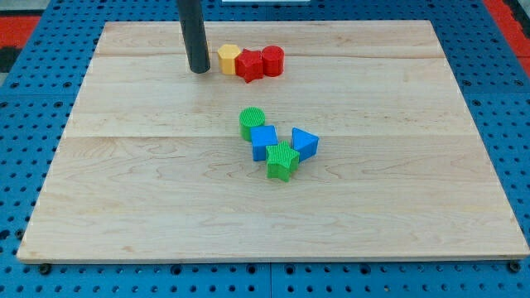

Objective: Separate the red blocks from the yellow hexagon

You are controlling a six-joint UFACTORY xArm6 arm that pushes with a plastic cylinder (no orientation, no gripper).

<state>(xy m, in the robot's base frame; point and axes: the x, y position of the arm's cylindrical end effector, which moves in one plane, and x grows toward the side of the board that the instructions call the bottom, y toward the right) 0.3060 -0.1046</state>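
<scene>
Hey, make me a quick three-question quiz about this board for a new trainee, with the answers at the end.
1. True or false: the yellow hexagon touches a red block.
2. Where is my tip relative to the yellow hexagon? A) the view's left B) the view's right C) below it
3. How many green blocks are in the middle cluster?

Key:
1. True; the red star-shaped block sits against it, with the red cylinder next along.
2. A
3. Two: the green cylinder and the green star-shaped block.

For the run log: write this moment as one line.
my tip: left of yellow hexagon, apart | red blocks: touching the hexagon's right | not separated
</scene>
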